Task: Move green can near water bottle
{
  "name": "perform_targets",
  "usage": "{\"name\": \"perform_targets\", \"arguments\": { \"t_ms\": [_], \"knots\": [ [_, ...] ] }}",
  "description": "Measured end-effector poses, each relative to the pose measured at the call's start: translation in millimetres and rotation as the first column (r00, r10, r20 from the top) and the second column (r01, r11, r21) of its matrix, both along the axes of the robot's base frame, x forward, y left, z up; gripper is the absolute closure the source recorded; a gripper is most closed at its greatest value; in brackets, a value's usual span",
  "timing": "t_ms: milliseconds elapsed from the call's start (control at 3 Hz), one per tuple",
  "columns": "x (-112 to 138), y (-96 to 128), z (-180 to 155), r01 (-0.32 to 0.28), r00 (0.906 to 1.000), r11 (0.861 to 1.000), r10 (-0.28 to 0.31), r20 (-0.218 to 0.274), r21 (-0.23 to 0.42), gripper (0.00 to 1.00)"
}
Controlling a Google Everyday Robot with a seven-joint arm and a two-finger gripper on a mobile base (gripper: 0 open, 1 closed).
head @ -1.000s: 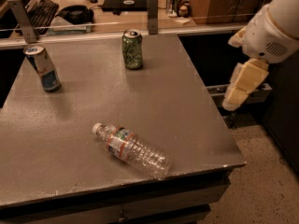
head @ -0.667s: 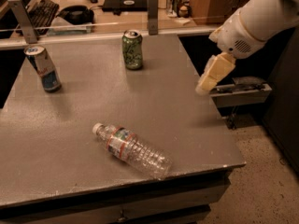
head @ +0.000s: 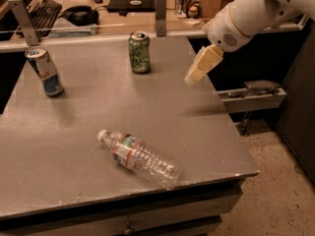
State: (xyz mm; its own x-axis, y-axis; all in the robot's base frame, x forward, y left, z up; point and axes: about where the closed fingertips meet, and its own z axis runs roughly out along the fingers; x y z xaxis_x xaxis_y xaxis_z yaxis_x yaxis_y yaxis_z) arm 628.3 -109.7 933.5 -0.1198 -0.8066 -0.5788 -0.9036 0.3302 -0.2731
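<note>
Upright at far side of grey table (head: 206, 132): green mottled drink can (head: 139, 53), well apart from clear ribbed plastic water bottle (head: 140, 157) lying near front. Hovering right of can: cream gripper (head: 193, 76) (open).

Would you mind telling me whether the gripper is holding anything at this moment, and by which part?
Nothing is held. The gripper hangs above the right side of the table, well apart from the green can, which stands upright near the back edge.
</note>
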Motion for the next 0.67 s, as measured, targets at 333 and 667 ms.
{"name": "perform_targets", "arguments": {
  "t_ms": [333,667],
  "knots": [
    [9,12,-6,-0.011,0.9999,0.999,0.011,0.001,0.044,0.00],
    [42,39,-15,-0.018,0.9998,0.988,0.017,0.005,0.151,0.00]
  ]
}}
